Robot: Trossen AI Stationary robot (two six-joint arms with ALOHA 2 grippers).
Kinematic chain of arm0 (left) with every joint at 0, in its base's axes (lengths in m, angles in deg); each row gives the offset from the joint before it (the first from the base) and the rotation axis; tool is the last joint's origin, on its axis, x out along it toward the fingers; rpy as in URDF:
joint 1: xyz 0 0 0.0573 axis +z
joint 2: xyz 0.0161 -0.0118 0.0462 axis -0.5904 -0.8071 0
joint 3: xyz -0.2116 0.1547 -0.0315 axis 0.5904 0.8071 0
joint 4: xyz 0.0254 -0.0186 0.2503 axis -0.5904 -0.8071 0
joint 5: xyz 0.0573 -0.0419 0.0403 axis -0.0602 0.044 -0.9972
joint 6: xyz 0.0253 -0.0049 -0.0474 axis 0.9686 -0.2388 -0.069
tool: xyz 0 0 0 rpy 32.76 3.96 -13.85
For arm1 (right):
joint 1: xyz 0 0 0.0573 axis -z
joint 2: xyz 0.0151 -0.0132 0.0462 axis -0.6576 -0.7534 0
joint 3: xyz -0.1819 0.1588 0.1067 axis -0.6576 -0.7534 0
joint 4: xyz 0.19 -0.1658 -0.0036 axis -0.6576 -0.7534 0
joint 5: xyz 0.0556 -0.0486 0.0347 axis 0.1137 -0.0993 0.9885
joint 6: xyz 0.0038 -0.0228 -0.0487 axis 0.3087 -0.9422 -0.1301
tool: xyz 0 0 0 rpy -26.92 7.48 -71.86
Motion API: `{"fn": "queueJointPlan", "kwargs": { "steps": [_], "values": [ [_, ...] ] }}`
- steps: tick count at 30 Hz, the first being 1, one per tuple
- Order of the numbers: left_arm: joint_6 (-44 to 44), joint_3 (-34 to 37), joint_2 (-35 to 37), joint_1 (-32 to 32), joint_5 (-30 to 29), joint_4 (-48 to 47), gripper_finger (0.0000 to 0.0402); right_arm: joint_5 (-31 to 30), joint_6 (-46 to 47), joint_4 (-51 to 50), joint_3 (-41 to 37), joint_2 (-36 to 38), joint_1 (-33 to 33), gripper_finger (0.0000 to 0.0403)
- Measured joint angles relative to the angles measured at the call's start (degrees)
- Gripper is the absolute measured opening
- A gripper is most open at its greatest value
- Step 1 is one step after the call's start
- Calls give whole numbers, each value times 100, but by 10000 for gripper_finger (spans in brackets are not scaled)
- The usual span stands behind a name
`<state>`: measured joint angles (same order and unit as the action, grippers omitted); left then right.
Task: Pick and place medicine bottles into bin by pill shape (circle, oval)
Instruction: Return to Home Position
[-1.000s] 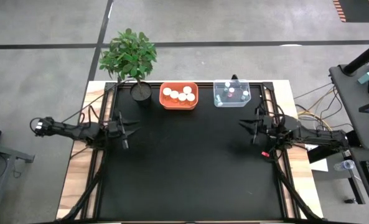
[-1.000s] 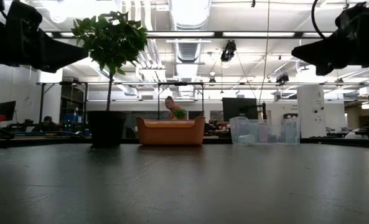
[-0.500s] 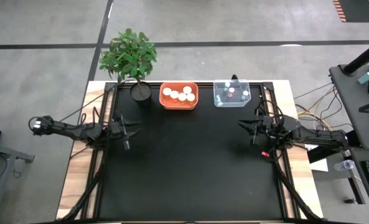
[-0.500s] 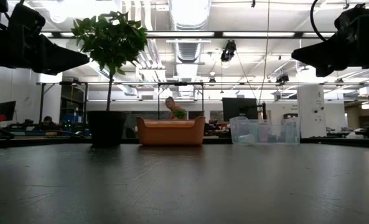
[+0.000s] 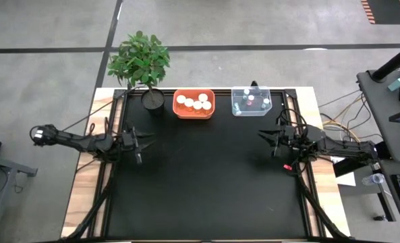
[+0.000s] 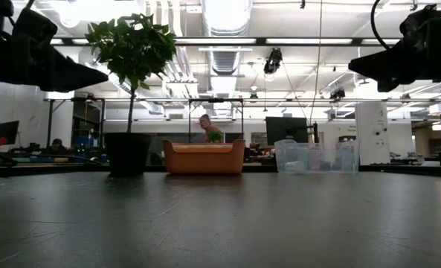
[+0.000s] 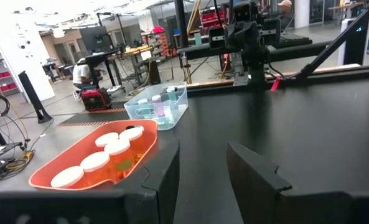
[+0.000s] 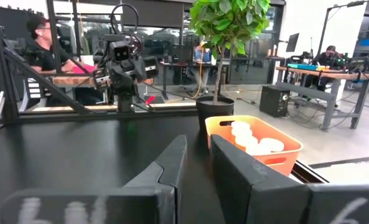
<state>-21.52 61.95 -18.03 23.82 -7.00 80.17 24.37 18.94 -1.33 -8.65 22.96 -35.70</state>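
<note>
Several amber-orange medicine bottles with white caps (image 5: pixel 193 103) stand in an orange bin (image 5: pixel 175 108) at the table's far edge. Several tinier bottles (image 5: pixel 252 101) stand in a clear bin (image 5: pixel 235 109) to its right. My left gripper (image 5: pixel 142 140) hovers open and empty above the table's left side; in its wrist view (image 7: pixel 203 177) the fingers point toward both bins. My right gripper (image 5: pixel 264 139) hovers open and empty above the right side; its wrist view (image 8: pixel 198 160) looks past the orange bin's wall (image 8: pixel 277 158). No bottle lies on the black table top.
A potted green plant (image 5: pixel 140 61) stands at the far left corner, beside the orange bin. The black mat (image 5: pixel 206 182) stretches between the two arms. People and workbenches show in the room beyond the table (image 8: pixel 44 46).
My left gripper has edged slightly toward the table's middle and a little down, staying open. My right gripper has kept still.
</note>
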Motion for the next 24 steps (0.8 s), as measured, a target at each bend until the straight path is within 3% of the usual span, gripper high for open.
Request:
{"fn": "queueJointPlan", "kwargs": {
  "steps": [24],
  "values": [
    [2, 0, -297, 0, 2, -2, 115, 0, -2, 0, -2, 0, 0, 63]
  ]
}}
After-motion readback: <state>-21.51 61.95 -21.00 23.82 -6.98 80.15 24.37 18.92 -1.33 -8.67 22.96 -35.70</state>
